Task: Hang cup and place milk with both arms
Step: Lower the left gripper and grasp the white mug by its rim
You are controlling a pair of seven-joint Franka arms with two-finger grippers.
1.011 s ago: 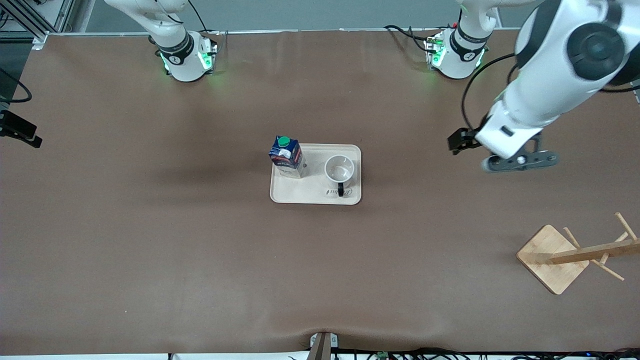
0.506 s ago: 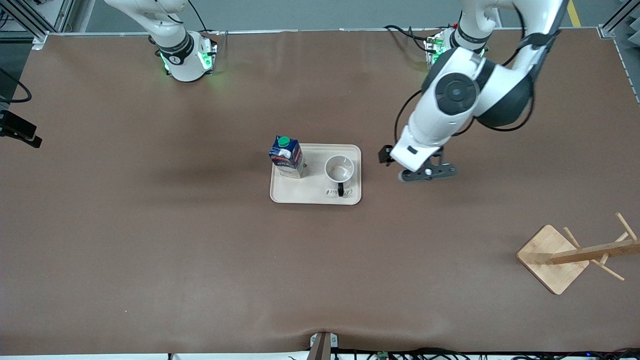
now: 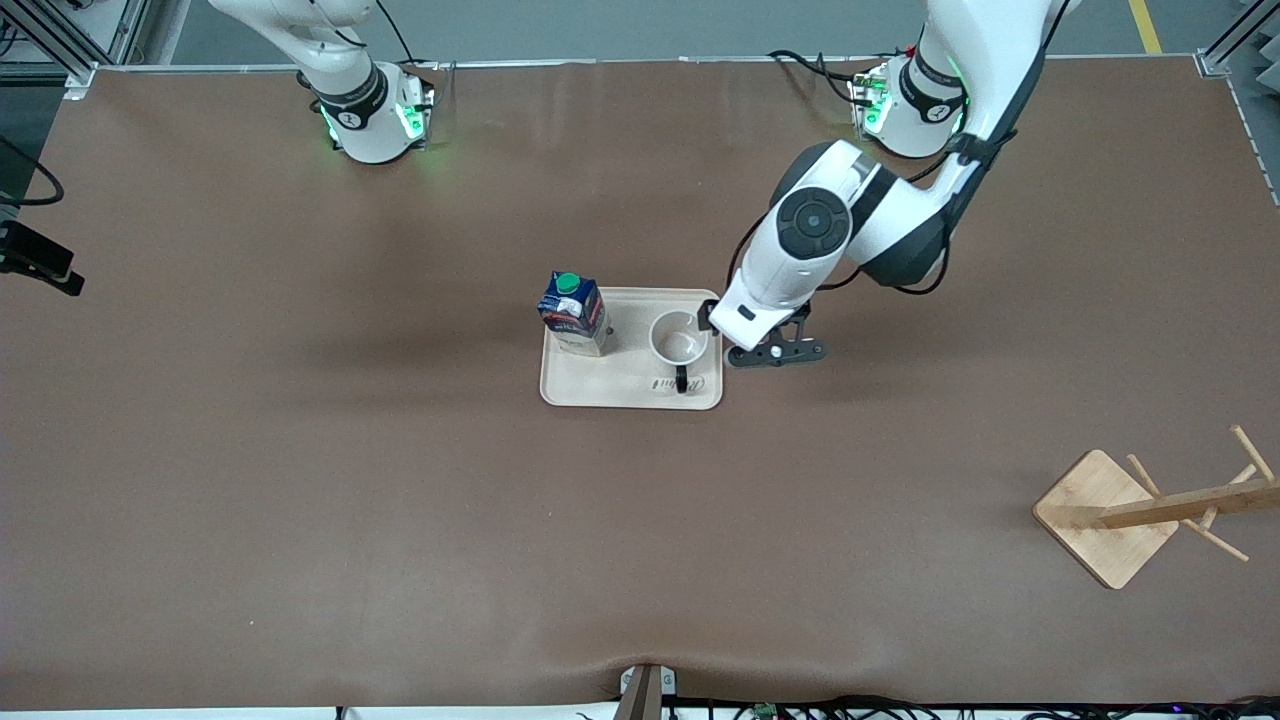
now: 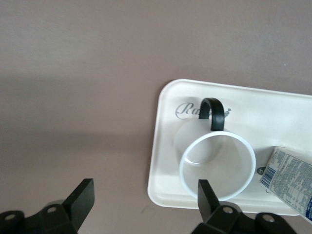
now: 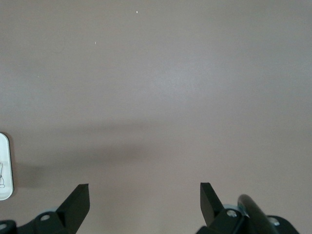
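The cup (image 3: 680, 338), white with a black handle, stands upright on a cream tray (image 3: 620, 385) mid-table, its handle pointing toward the front camera. The milk (image 3: 573, 312), dark blue with a green cap, stands on the same tray, toward the right arm's end. My left gripper (image 3: 765, 352) is open and empty over the tray's edge toward the left arm's end, beside the cup. The left wrist view shows the left gripper (image 4: 145, 190), the cup (image 4: 218, 165), the milk (image 4: 290, 180) and the tray (image 4: 165, 146). My right gripper (image 5: 145, 190) is open and empty over bare table; it is at the very edge of the front view.
A wooden mug rack (image 3: 1120, 515) with pegs stands near the front camera at the left arm's end of the table. The tray's edge (image 5: 3, 165) shows in the right wrist view. The right arm's base (image 3: 370, 110) glows green.
My left arm has swung from the left arm's end of the table toward the tray, bringing its gripper beside the cup. The cup, milk and right arm have not moved.
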